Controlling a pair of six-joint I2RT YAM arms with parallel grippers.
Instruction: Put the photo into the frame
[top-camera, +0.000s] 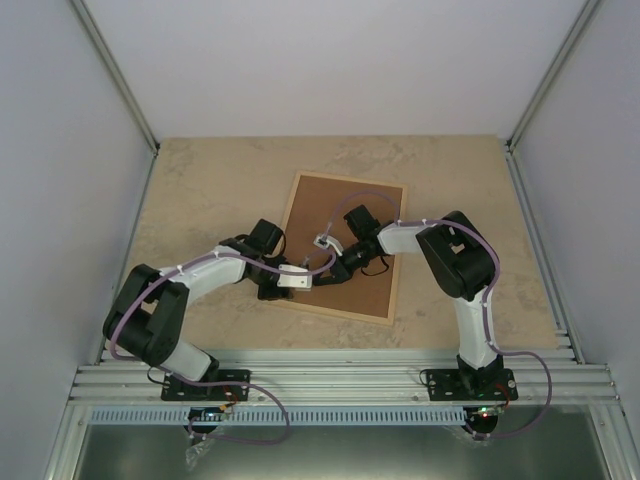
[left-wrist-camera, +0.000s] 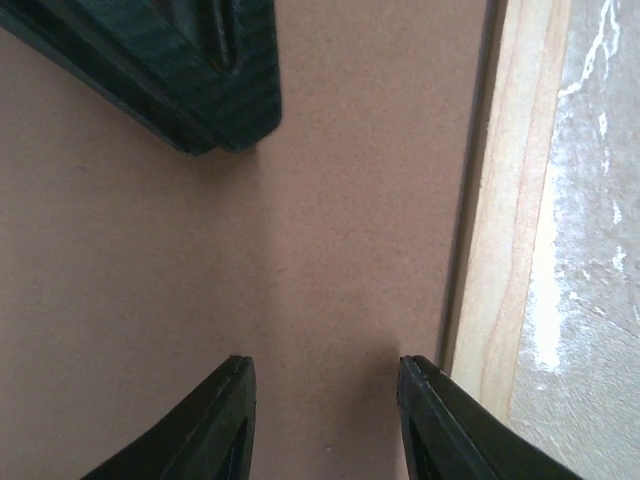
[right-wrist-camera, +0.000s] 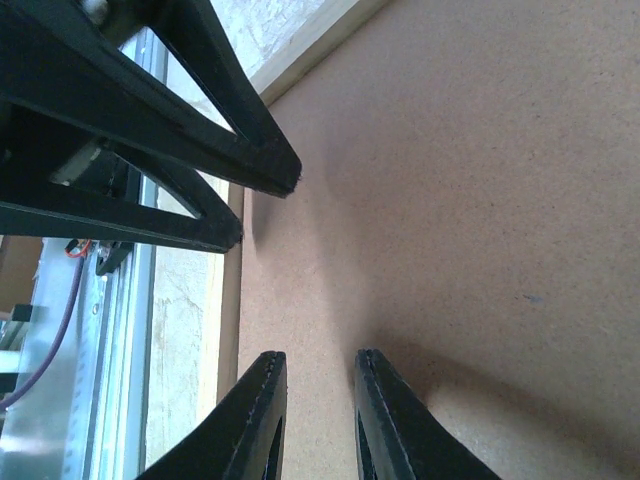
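Top external view: the frame (top-camera: 345, 313) is seen lying flat at mid-table, its opening filled by the brown backing panel (top-camera: 335, 200). No photo is shown anywhere, so it is judged to be under the panel, with the closing-up step in hand. The left gripper (left-wrist-camera: 325, 365) is held released and empty over the panel by the frame's near-left corner, the right gripper (right-wrist-camera: 320, 358) narrowly parted and empty just beside it; next, the panel needs pressing flush without the frame being shoved.
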